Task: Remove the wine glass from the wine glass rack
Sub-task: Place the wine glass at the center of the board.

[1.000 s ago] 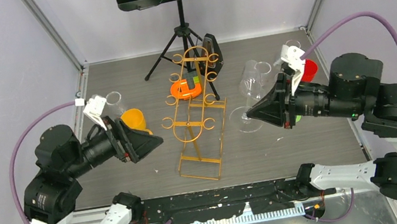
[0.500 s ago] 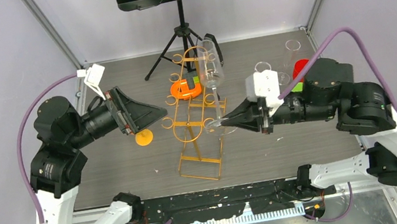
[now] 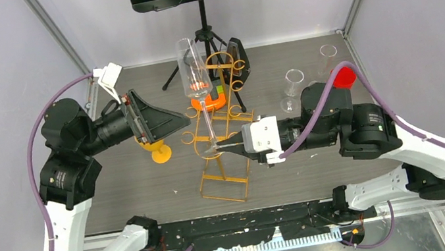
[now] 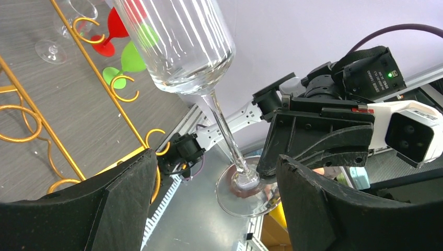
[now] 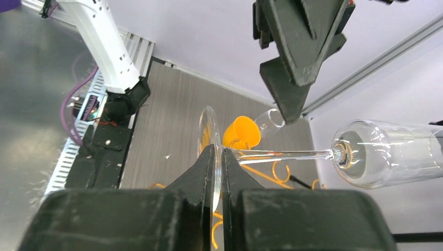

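The wine glass (image 3: 191, 70) is clear and tall, tilted far from upright in the air over the gold wire wine glass rack (image 3: 224, 198). My right gripper (image 3: 218, 147) is shut on the edge of its round foot (image 5: 209, 130), and the stem and bowl (image 5: 386, 154) run off to the right in the right wrist view. My left gripper (image 3: 172, 121) hovers open just left of the glass, pointing at it. In the left wrist view the bowl (image 4: 177, 47) fills the top and the foot sits between my left gripper's (image 4: 217, 162) wide-apart fingers, touching neither.
An orange goblet (image 3: 158, 150) stands under the left gripper. A black tripod music stand (image 3: 206, 34) is behind the rack, with an orange and green item (image 3: 209, 101) at the rack's far end. Two clear glasses (image 3: 293, 81) and a red cup (image 3: 344, 77) sit back right.
The right arm has swung left and carried the glass over the rack, tipping it away from upright. The left arm has risen from beside the orange goblet and turned toward the glass.
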`<state>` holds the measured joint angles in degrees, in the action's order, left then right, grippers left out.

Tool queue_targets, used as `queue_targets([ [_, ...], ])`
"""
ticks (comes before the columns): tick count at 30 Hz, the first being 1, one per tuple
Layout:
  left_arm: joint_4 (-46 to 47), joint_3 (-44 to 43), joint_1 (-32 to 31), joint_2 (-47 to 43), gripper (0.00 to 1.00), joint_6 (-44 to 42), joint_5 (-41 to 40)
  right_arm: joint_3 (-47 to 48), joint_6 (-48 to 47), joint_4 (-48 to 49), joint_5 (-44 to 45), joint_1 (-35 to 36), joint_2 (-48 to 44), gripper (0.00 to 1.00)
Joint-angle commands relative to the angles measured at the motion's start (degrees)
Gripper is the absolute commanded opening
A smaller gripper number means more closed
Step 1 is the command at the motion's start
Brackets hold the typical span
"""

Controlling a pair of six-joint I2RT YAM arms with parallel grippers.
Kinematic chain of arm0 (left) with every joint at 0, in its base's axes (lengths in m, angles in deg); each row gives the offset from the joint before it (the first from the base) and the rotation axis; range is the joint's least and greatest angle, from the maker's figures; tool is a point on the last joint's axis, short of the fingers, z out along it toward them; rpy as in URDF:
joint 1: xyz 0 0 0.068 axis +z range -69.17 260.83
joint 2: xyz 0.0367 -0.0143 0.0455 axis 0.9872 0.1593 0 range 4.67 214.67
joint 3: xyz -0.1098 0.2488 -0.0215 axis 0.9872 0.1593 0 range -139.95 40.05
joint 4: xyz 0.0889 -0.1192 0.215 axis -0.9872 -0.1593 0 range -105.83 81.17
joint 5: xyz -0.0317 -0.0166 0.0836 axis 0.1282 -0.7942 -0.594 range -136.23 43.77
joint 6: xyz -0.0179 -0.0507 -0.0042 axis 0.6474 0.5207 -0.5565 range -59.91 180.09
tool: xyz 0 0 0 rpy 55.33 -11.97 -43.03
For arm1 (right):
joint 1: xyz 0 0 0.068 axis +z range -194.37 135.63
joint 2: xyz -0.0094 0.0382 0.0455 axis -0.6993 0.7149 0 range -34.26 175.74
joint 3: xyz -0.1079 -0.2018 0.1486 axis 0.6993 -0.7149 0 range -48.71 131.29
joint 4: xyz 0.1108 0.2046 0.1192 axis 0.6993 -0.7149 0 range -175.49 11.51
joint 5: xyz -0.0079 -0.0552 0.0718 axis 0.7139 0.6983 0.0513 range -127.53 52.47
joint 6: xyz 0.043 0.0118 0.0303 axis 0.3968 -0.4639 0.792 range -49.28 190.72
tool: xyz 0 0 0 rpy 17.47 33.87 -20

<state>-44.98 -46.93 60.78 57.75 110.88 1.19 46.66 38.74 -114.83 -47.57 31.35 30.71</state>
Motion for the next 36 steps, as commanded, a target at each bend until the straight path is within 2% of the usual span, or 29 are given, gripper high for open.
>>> queue_targets([
  [1, 3.7, 0.3, 0.4, -0.4, 0.82, 0.3, 3.1, 0.7, -5.5, 12.5, 1.6, 0.9, 1.0, 0.06],
  [9, 4.9, 2.9, 0.4, -1.0, 0.82, 0.3, 3.1, 2.4, -5.9, 15.4, 1.6, 1.5, 4.6, 0.06],
  [20, 5.7, 4.0, 0.4, -1.5, 0.71, 0.8, 1.3, 0.4, -6.0, 20.7, 4.9, 2.4, 6.2, 0.06],
  [30, 9.1, 5.5, 0.4, -1.7, 0.38, 2.8, 1.5, -1.4, -5.9, 21.9, 4.6, 2.6, 6.5, 0.06],
  [32, 10.5, 5.9, 0.4, -1.8, 0.28, 3.5, 1.9, -1.4, -5.7, 21.5, 4.5, 2.7, 6.6, 0.06],
  [35, 13.0, 6.6, 0.4, -2.1, 0.04, 4.8, 3.0, -2.0, -5.4, 21.3, 4.5, 2.7, 6.5, 0.06],
  [36, 13.6, 6.7, 0.4, -2.3, 0.0, 5.0, 3.3, -2.2, -5.4, 21.2, 4.4, 2.7, 6.5, 0.06],
])
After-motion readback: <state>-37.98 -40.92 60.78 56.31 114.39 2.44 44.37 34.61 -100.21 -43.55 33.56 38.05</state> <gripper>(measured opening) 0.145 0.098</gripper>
